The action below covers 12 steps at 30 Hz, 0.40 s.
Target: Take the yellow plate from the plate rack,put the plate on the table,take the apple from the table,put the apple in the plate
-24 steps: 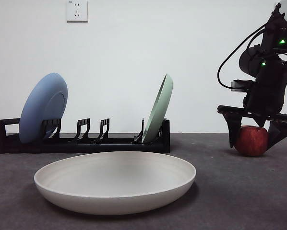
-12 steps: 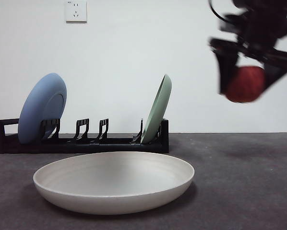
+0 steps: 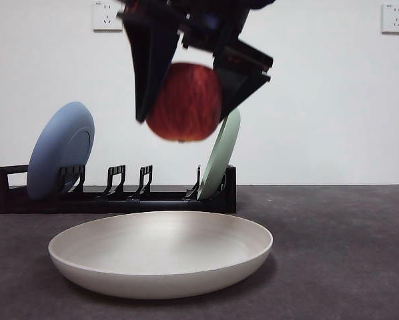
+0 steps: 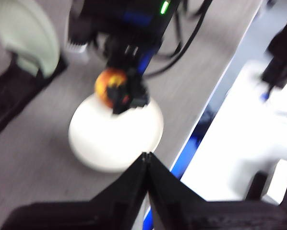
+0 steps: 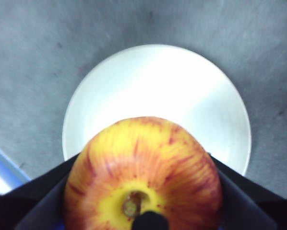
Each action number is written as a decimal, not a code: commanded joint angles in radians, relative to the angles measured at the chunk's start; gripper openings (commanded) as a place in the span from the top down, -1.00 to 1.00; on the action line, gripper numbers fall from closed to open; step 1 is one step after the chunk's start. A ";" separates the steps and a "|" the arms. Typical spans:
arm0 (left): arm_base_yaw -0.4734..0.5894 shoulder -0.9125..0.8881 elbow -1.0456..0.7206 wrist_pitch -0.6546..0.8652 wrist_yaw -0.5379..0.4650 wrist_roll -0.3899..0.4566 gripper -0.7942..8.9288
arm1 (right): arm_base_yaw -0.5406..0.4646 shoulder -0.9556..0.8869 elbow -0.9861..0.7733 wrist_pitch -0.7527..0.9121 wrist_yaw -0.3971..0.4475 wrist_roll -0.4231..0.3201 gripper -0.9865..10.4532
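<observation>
While aloft, apple (image 3: 184, 102) (clear above yellow plate (image 3: 161, 252))

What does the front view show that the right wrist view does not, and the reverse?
Only the front view shows the plate rack with the blue plate and pale green plate, and the gap of air between apple and plate. Only the right wrist view shows the apple's yellow top and stem, over the lower part of the plate's round outline. Both show the right tool shut on the apple above the yellow plate on the table.
</observation>
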 commanded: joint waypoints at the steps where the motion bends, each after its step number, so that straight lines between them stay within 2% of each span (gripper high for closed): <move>1: -0.002 -0.011 -0.001 0.011 0.006 -0.024 0.85 | 0.022 0.041 -0.003 0.035 0.003 0.023 0.85; 7: -0.002 -0.046 -0.021 0.010 0.000 0.002 0.85 | 0.028 0.181 -0.004 0.134 0.003 0.024 0.85; 12: -0.002 -0.073 -0.108 0.010 -0.002 0.008 0.85 | 0.028 0.215 -0.006 0.176 0.007 0.009 0.85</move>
